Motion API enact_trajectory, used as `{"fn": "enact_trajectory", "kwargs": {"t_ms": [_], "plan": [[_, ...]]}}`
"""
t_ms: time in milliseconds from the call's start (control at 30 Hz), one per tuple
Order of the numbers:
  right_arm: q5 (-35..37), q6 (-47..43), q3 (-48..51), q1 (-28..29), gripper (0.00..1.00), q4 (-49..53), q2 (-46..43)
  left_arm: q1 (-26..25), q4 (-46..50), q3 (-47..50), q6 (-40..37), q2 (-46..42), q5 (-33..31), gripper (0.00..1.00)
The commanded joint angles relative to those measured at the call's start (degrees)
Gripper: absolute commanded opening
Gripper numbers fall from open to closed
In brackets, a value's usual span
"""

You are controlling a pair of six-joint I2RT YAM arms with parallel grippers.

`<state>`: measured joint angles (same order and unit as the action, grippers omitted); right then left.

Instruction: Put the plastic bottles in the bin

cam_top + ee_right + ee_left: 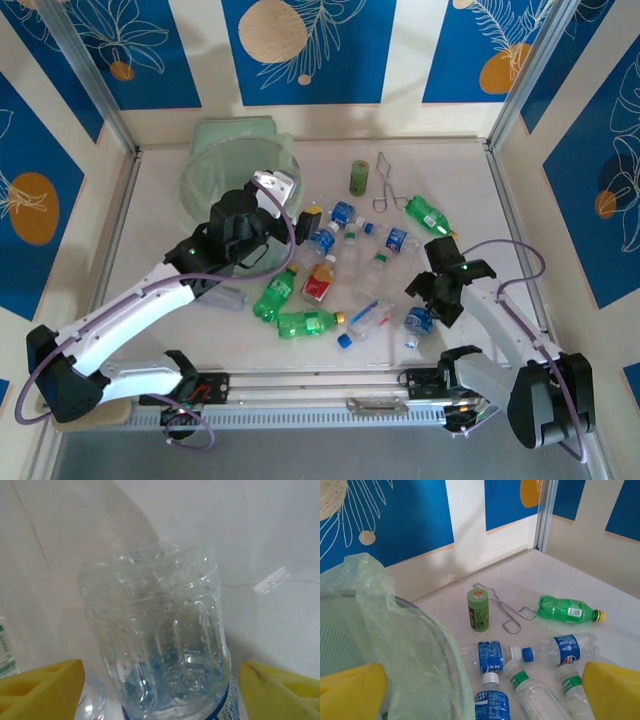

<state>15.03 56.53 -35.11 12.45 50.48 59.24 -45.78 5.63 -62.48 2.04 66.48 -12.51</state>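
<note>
The left gripper [482, 692] holds its 2 fingers wide apart, with the rim of the bin [380, 630] between them. The right gripper [160, 692] is open around 1 clear bottle [157, 630], with a small gap at each finger.

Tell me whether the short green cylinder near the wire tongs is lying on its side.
No, the green cylinder stands upright on its end, next to the wire tongs.
</note>
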Motion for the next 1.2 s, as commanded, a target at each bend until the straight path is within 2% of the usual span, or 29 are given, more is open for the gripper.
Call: {"fn": "enact_trajectory", "kwargs": {"t_ms": [0,667,900,1167], "plan": [[0.0,1.86,1.44,0.78,0.81,-1.83,1.82,0.69,0.11,-0.7,1.07,-0.55,0.62,1.0],[0.62,0.64,3.32,1.36,0.75,-8.56,7.6,1.67,-1.91,1.39,3.36,-2.32,2.31,1.0],[0.37,-3.74,0.85,1.23,0.64,-8.08,3.38,2.9,-2.12,1.62,4.75,-2.14,4.16,1.0],[1.05,-11.23,-10.32,0.56,0.57,-9.03,-3.63,3.77,-1.13,-1.08,6.43,-0.53,10.51,1.0]]}}
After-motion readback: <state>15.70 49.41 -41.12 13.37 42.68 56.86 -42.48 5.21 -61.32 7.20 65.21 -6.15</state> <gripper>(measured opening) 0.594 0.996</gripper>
